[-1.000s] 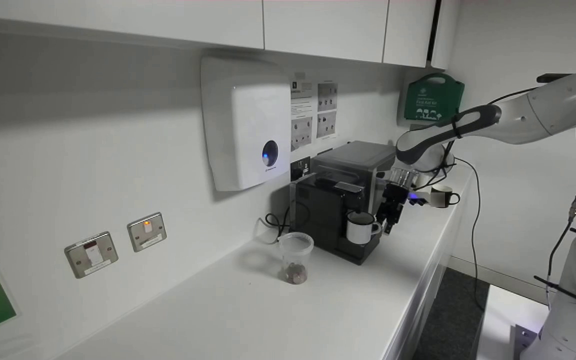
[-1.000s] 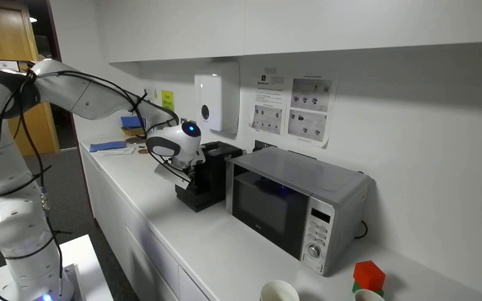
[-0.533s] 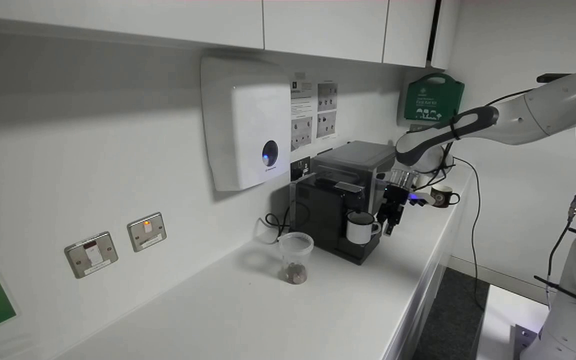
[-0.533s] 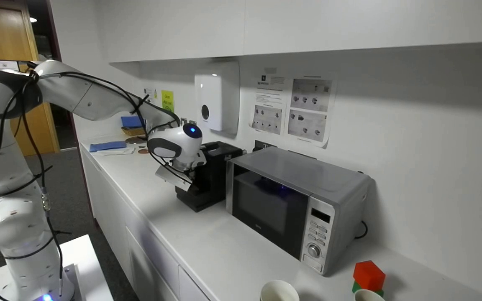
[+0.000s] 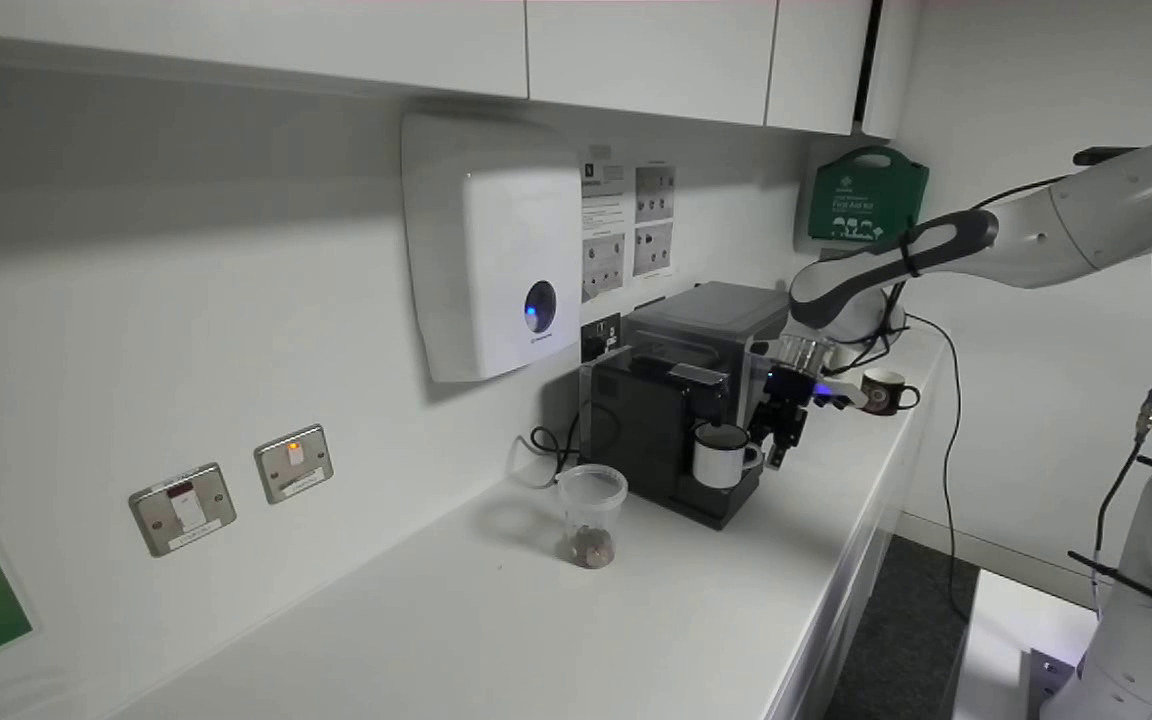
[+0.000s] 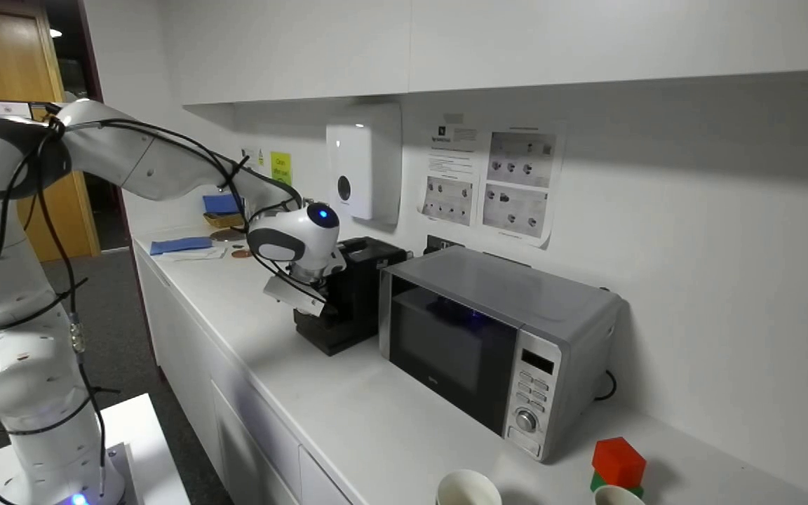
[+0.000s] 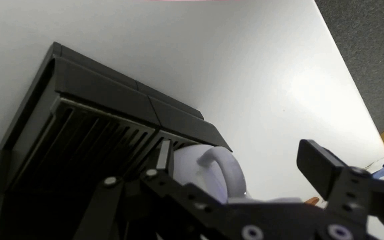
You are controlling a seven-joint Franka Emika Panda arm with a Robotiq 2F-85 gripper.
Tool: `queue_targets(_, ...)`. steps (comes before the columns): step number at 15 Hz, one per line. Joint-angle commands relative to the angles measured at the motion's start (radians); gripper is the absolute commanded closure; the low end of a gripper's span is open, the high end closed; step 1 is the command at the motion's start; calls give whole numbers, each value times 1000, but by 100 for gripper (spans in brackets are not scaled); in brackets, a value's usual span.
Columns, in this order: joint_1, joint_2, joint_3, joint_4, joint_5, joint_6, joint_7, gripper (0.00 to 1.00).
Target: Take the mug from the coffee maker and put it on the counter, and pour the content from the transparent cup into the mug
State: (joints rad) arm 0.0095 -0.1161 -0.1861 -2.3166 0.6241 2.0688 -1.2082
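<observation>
The white mug [image 5: 716, 462] with a dark inside and rim stands in the front recess of the black coffee maker [image 5: 631, 430], its handle toward my gripper. My gripper [image 5: 779, 452] is open beside the handle. In the wrist view the mug [image 7: 187, 161] and its handle show between the open fingers of the gripper [image 7: 238, 158], close to one finger; whether they touch I cannot tell. The transparent cup [image 5: 592, 500] stands upright on the white counter [image 5: 496, 640], with brownish content at its bottom. In an exterior view the arm stands before the coffee maker [image 6: 369, 287] and the mug is hidden.
A grey microwave [image 6: 474, 337] stands beside the coffee maker. A dark mug [image 5: 881, 393] stands farther along the counter. Pale cups [image 6: 468, 489] and red and green blocks [image 6: 618, 463] stand near it. A wall dispenser [image 5: 496, 250] and upper cabinets [image 5: 636, 55] hang above.
The arm and gripper have shifted very slightly toward the coffee maker. The gripper stays open; the mug and the transparent cup have not moved.
</observation>
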Motion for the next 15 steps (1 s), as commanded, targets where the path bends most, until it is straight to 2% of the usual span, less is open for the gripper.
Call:
queue_targets(1, -24, -8, 22, 25, 2, -22, -41, 0)
queue_targets(5, -24, -9, 29, 37, -1, -24, -39, 0)
queue_targets(6, -25, -7, 30, 40, -4, -25, -37, 6)
queue_targets(7, -25, -5, 30, 42, -7, -27, -31, 27)
queue_targets(9, -26, -3, 30, 43, -8, -26, -29, 31)
queue_targets(15, -30, -4, 29, 42, -13, -28, -26, 77)
